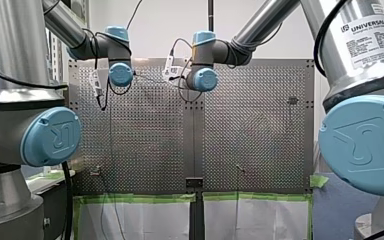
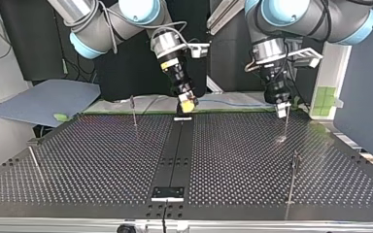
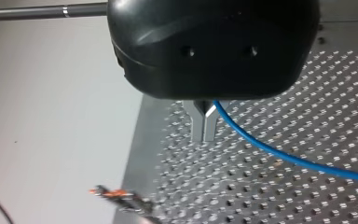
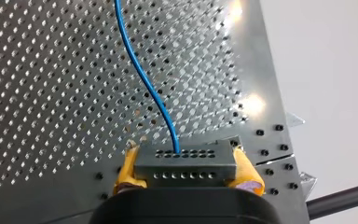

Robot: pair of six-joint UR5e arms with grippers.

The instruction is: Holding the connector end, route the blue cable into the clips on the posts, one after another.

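In the right wrist view my right gripper (image 4: pixel 184 153) is shut on a grey connector block (image 4: pixel 185 164), yellow pads (image 4: pixel 244 170) pressing its two sides. The blue cable (image 4: pixel 142 74) leaves the block and runs away over the perforated table. In the top view that gripper (image 2: pixel 186 104) hangs at the table's far edge, near the middle. My left gripper (image 3: pixel 204 138) has its metal fingers shut on the blue cable (image 3: pixel 279 151), which trails off beside them. In the top view it (image 2: pixel 282 110) hovers right above a thin post (image 2: pixel 285 125).
More thin posts stand on the table: one (image 2: pixel 134 112) at the top view's far left, one (image 2: pixel 33 158) at its near left, one (image 2: pixel 294 177) at its near right. A black strip (image 2: pixel 177 150) runs down the table's middle. An orange-tipped clip (image 3: pixel 116 193) lies beneath my left gripper.
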